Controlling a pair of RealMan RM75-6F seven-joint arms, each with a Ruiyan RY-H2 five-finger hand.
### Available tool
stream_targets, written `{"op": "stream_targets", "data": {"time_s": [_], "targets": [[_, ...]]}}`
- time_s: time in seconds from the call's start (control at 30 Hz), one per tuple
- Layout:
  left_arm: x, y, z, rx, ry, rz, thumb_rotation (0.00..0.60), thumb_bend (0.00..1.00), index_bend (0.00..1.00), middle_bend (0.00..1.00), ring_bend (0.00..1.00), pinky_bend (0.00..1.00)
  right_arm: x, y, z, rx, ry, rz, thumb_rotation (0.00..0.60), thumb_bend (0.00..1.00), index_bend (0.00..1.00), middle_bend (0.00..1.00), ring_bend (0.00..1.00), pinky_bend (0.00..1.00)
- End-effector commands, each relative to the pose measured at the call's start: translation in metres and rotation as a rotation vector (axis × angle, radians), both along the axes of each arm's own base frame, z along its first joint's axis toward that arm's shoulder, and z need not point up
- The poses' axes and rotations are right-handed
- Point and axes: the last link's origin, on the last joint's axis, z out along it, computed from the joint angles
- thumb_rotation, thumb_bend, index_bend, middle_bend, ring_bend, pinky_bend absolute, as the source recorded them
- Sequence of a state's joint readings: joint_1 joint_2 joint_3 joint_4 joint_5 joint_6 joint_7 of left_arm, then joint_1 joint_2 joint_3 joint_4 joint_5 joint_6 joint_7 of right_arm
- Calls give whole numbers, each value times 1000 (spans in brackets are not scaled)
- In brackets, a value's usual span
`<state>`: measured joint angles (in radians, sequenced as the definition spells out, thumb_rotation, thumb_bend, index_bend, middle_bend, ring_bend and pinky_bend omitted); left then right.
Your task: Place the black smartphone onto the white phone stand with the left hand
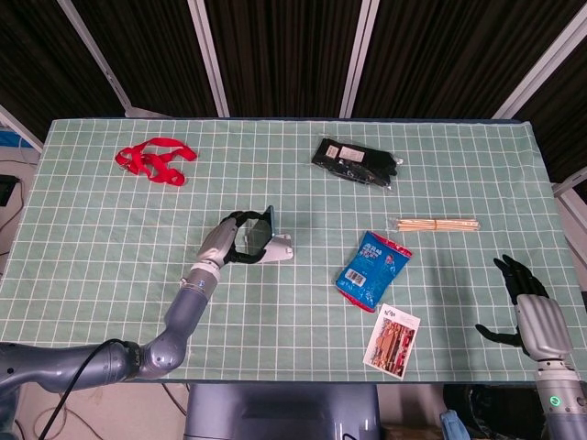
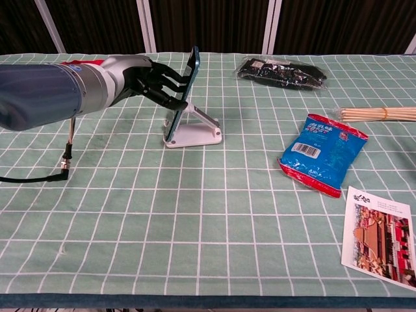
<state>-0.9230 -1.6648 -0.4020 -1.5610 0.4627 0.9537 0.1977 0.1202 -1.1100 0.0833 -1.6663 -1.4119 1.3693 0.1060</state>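
The left arm is reaching forward across the counter (image 1: 92, 238), its robot hand (image 2: 153, 81) gripping the phone (image 2: 185, 91) with dark fingers. The right robot hand (image 1: 527, 307) is held above the right side of the counter, fingers spread.

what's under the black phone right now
The white phone stand is under it: the black smartphone stands steeply on edge, its lower edge at the stand's front lip. The left hand grips it from the left. Whether it is fully seated cannot be seen.
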Motion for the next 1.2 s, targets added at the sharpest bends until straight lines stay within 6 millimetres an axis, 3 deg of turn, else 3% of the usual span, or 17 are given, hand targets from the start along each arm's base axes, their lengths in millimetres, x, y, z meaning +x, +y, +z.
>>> {"op": "stream_targets", "data": {"time_s": [0.03, 0.2, 0.4, 0.8, 0.97, 1.2], "targets": [[0, 0, 0, 0, 4, -3, 600, 343, 142, 78, 0, 0, 0, 0, 0, 0, 0, 0, 600, 102, 0, 0, 0, 147], [-1, -1, 0, -8, 16, -11, 600, 307, 75, 7, 0, 0, 0, 0, 0, 0, -2, -1, 600, 102, 0, 0, 0, 148], [-2, -2, 0, -18, 23, -16, 600, 252, 11, 0, 0, 0, 0, 0, 0, 0, -2, -1, 600, 101, 0, 0, 0, 148], [-7, -10, 11, 0, 59, -60, 600, 65, 0, 0, 0, 0, 0, 0, 0, 0, -4, 1, 600, 102, 0, 0, 0, 148], [-16, -18, 27, 35, 75, -80, 600, 62, 0, 0, 0, 0, 0, 1, 0, -2, -2, 5, 600, 102, 0, 0, 0, 147], [-51, -44, 73, 218, 262, -208, 600, 62, 0, 0, 0, 0, 1, 1, 0, 2, 0, 11, 600, 102, 0, 0, 0, 147]]}}
